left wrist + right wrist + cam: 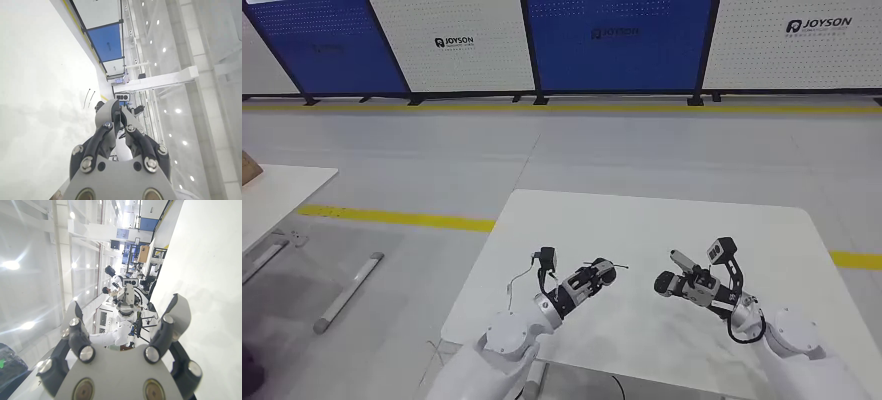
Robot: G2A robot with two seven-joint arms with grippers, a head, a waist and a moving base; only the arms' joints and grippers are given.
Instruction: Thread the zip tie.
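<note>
End effectors [607, 269] [667, 275] above white table [662, 215]

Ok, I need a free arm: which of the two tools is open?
The right tool: its fingers stand wide apart, while the left tool is shut on a zip tie.

A white table [662, 230] with rounded corners sits in the lower middle of the top view on a pale grey floor, and a yellow floor line [392, 216] runs behind it from the left side to the right edge. Across the top of that frame stands a row of partition panels on black feet, a blue panel [620, 45] next to a white panel [452, 45]. At the left edge a second white table [282, 190] pokes in, with a grey tube [347, 292] lying on the floor below it. The right wrist view shows a cardboard box [143, 254] far off in the hall under bright ceiling lights [11, 265].
</note>
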